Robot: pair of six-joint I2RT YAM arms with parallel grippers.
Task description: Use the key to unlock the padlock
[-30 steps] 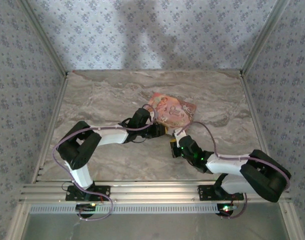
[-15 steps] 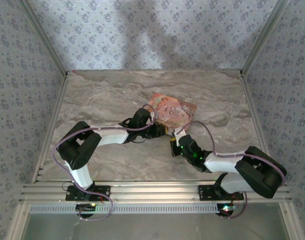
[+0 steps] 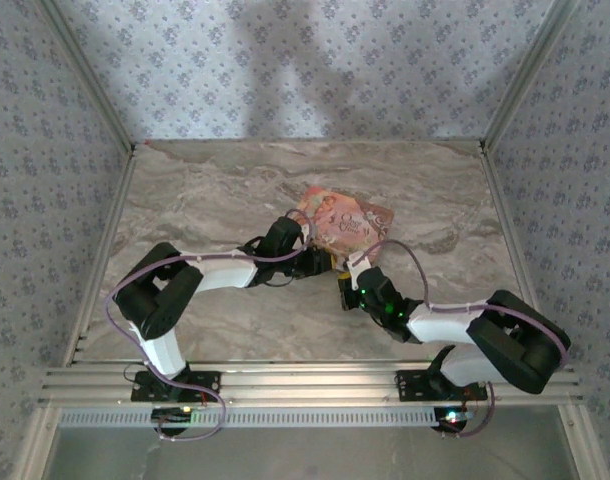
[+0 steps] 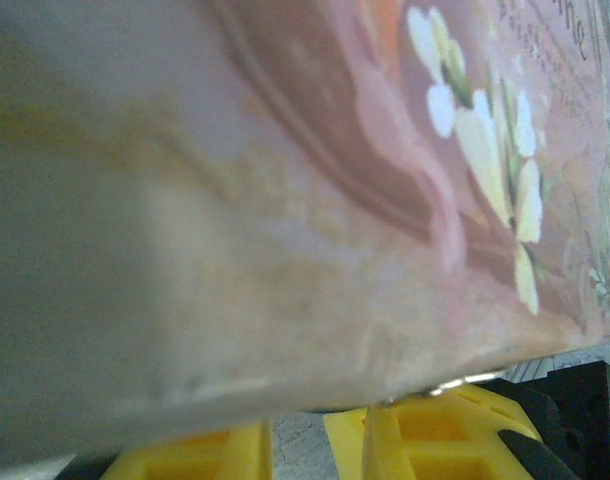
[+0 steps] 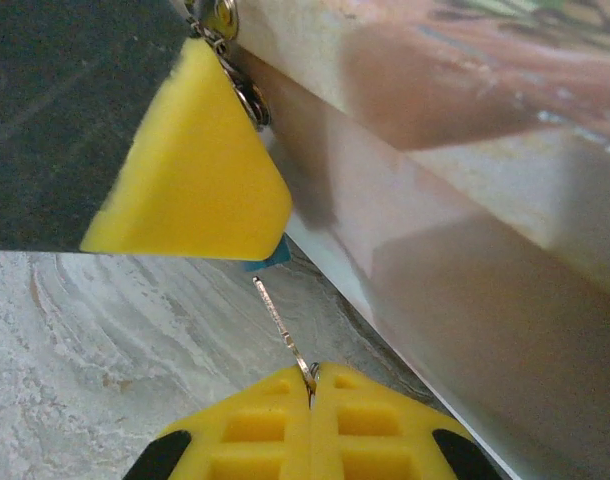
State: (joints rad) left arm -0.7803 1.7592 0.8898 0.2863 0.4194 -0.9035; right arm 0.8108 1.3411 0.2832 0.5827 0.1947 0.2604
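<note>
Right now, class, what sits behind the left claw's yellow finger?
A blue corner of the padlock peeks from under the finger, with a thin metal shaft leading to the shut right claw. The padlock's body is covered.

Headcount here is two arms, the left arm (image 3: 200,275) and the right arm (image 3: 450,322), with one gripper apiece, so the left gripper (image 3: 323,262) and the right gripper (image 5: 310,385) make two. On the one marble table (image 3: 205,200) there's exactly one pink box (image 3: 350,222), one key (image 5: 278,322) that's just a thin metal sliver, and one padlock (image 5: 273,257), only a blue scrap of it peeking out. Yellow fingers (image 5: 200,170) come to three in the right wrist view and two in the left wrist view, and there are three wallpapered walls (image 3: 305,70) around it all.
</note>
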